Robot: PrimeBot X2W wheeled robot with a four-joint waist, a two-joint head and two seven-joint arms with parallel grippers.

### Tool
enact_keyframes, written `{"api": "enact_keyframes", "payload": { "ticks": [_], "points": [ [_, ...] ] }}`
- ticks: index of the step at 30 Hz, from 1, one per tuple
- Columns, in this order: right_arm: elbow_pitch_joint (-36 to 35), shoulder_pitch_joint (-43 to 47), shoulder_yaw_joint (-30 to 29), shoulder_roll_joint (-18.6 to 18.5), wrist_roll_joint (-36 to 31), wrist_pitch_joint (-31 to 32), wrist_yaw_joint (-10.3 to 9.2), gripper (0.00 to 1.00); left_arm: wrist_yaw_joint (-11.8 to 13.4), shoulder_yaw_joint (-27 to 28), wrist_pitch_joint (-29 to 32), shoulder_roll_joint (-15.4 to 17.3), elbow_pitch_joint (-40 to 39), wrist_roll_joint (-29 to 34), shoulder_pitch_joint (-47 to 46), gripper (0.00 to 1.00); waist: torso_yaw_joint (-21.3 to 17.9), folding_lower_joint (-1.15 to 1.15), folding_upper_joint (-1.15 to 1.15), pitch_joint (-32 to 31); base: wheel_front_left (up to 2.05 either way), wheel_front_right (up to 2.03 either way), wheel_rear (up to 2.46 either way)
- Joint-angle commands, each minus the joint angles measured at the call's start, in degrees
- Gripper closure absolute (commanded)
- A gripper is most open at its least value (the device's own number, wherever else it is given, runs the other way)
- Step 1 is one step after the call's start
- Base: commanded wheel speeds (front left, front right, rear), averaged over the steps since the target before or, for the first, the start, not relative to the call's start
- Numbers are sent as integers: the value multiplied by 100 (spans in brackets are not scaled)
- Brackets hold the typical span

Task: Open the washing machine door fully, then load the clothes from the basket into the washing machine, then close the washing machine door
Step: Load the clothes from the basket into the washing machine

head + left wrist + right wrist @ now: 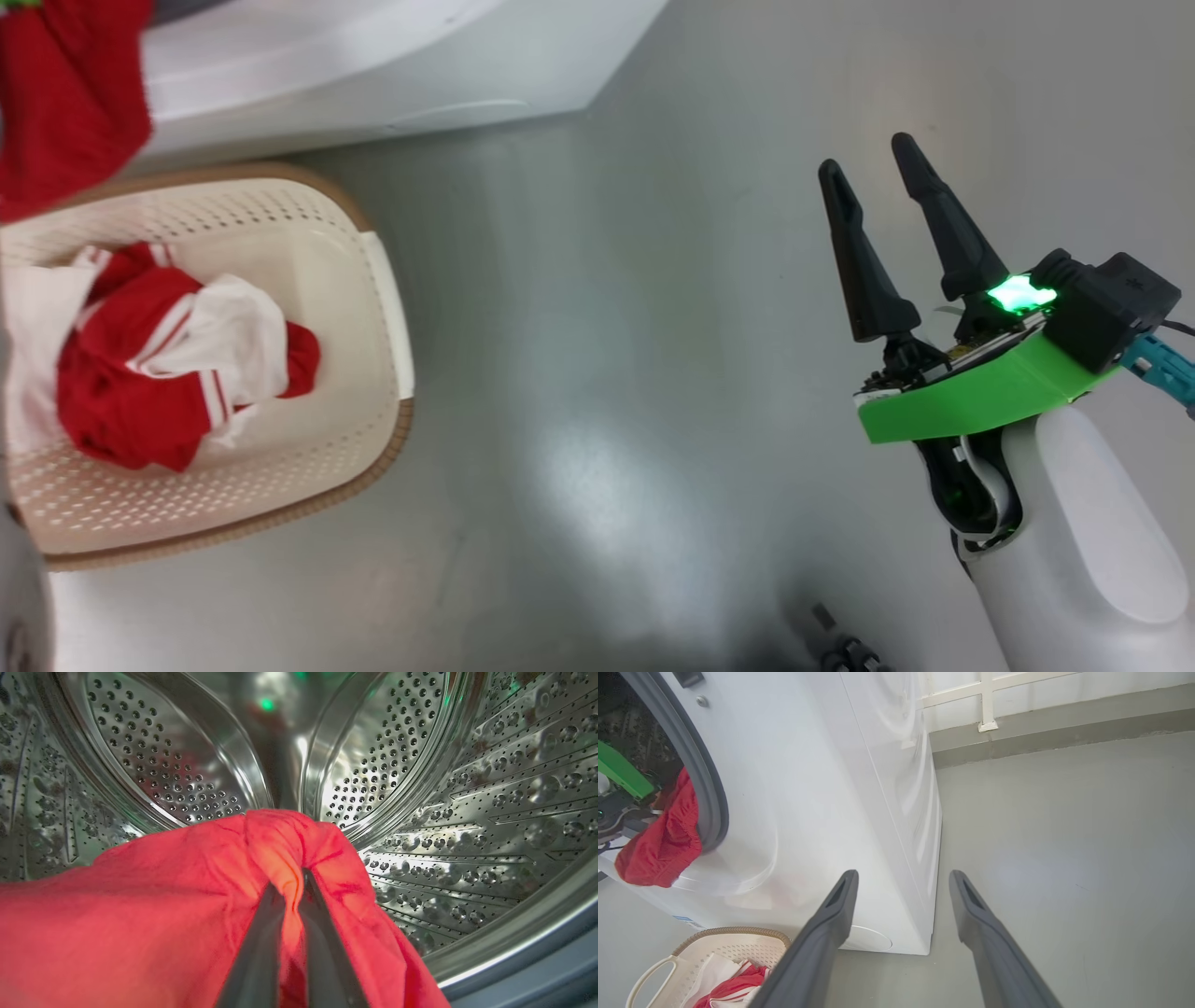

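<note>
Pinching a fold of the plain red garment [187, 914], the left tool [294, 882] has its two fingers closed almost together with the cloth bunched up between and over their tips. The tool reaches into the steel drum [467, 812] of the washing machine [822, 788]. The rest of the garment trails back out, draped over the grey gasket [707, 788] and hanging down the white front.

Below and in front of the machine, the basket [373, 308] sits on the floor [607, 373], just beside the machine's base. The striped garment [177, 364] lies crumpled inside it, red with white panels, touching neither tool.

Further right, the right tool [866, 154] hangs over bare floor, well apart from the basket. Its fingers are spread wide with nothing between them. In its wrist view they point towards the machine's lower front corner.
</note>
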Motion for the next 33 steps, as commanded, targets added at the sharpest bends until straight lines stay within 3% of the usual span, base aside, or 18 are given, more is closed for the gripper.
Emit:
{"api": "enact_keyframes", "payload": {
  "ticks": [1, 5, 8, 11, 15, 16, 17, 22, 33],
  "points": [
    [-149, 74, 124, 53, -47, -27, 9, 0, 12, 68, -66, 293, -113, 99, -153, 100, -169, 0, 0, 182, 0, 0, 0],
    [-161, 49, 144, 119, -53, -27, 9, 0, 93, 124, -67, 398, -292, 274, -436, 100, -289, 0, 0, 295, 0, 0, 0],
    [-173, 40, 135, 153, -59, -27, 9, 0, 172, 228, -68, 436, -856, 468, -552, 100, -339, 0, 0, 360, 0, 0, 0],
    [-170, 39, 126, 176, -64, -27, 9, 0, 258, 416, -68, 380, -1403, 600, -480, 100, -358, 0, 0, 382, 0, 0, 0],
    [-143, 46, 132, 196, -75, -27, 9, 0, 276, 544, -68, 234, -1519, 692, -251, 100, -329, 0, 0, 349, 0, 0, 0],
    [-129, 51, 147, 194, -79, -27, 9, 0, 297, 561, -68, 154, -1295, 691, -142, 5, -299, 0, 0, 320, 0, 0, 0],
    [-124, 53, 154, 191, -80, -27, 9, 0, 296, 554, -68, 124, -1162, 691, -101, 0, -284, 0, 0, 305, 0, 0, 0],
    [-108, 59, 165, 150, -79, -27, 9, 0, 240, 434, -68, 22, -580, 688, -94, 0, -195, 0, 0, 256, 0, 0, 0],
    [-58, 43, 198, 112, -63, -27, 9, 0, 118, 292, -69, 71, -346, 765, -89, 0, -92, 0, 0, 72, 0, 0, 0]
  ]
}}
